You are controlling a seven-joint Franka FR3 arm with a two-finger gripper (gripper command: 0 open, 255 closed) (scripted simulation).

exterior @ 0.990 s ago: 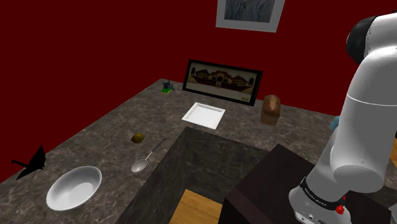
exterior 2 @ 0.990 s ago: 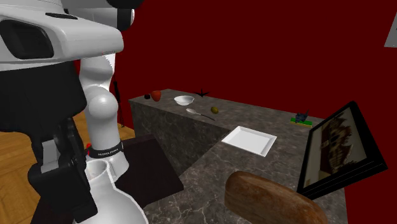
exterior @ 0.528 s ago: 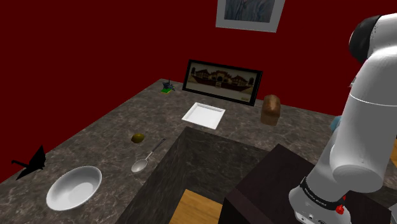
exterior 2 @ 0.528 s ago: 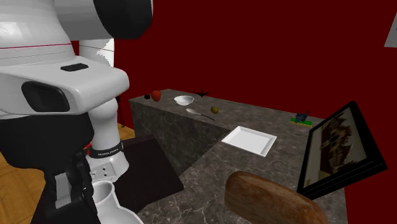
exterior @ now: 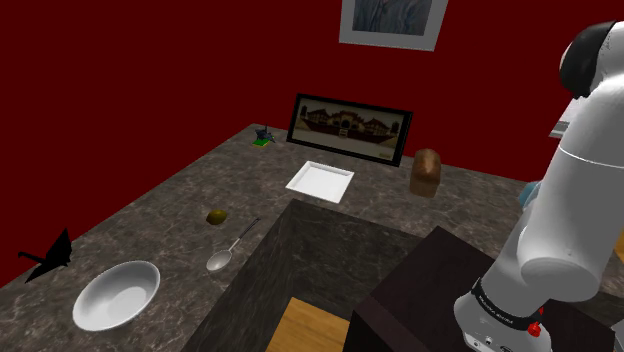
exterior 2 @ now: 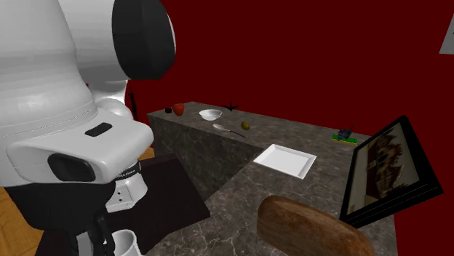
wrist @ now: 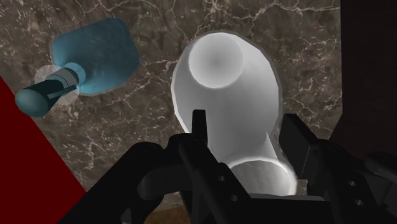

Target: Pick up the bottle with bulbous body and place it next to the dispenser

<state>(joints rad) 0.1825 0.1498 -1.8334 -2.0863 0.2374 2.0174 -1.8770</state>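
Dark marbled countertop (wrist: 159,146) lay under the gripper (wrist: 248,130). Its two black fingers (wrist: 296,137) were closed on the neck of the white bulbous bottle (wrist: 222,89), and the round body pointed away from the hand, toward the stone. Beyond the fingertips, near the bottle but not touching it, was the blue dispenser (wrist: 95,54) with a dark pump head. Farther off on the counter were a brown loaf (exterior 2: 313,229), a white plate (exterior 2: 285,160) and a framed picture (exterior 2: 389,174).
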